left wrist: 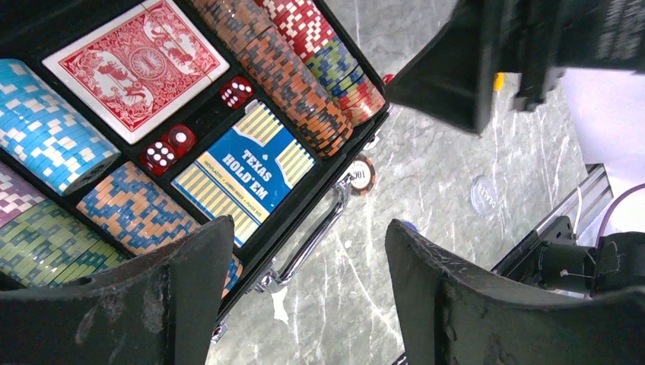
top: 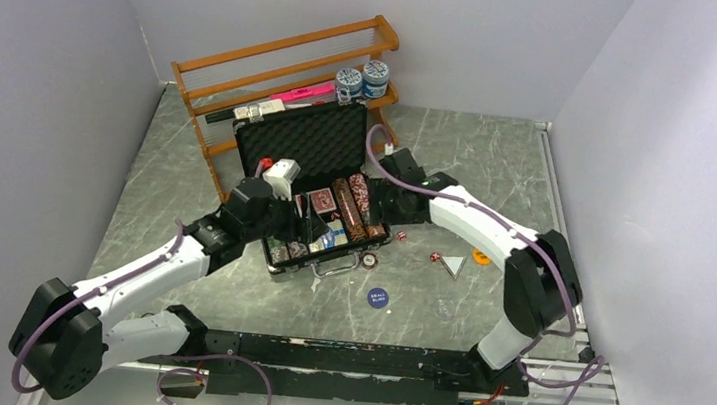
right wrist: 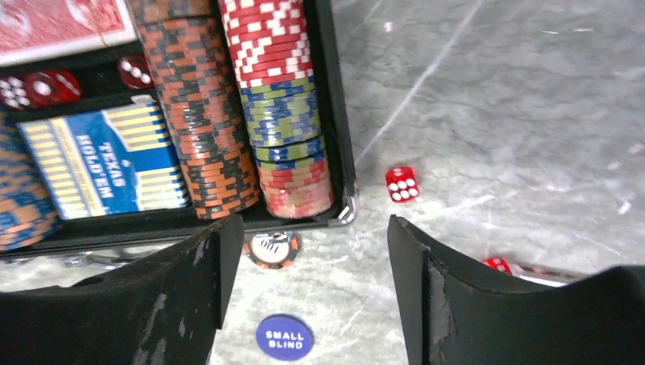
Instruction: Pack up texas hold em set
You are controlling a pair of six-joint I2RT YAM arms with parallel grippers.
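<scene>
The black briefcase lies open in the middle of the table, lid up. Inside it are chip stacks, a red card deck, a blue Texas Hold'em deck and red dice. My left gripper hangs open over the case's front edge and metal handle, holding nothing. My right gripper stands open and empty above the table just off the case's front right corner. Below it lie a loose chip and the blue small-blind disc. A red die sits to the right.
The orange wooden rack with two blue-and-white jars stands behind the case. On the table right of the case are another die, a white triangle, an orange disc and a clear dealer disc.
</scene>
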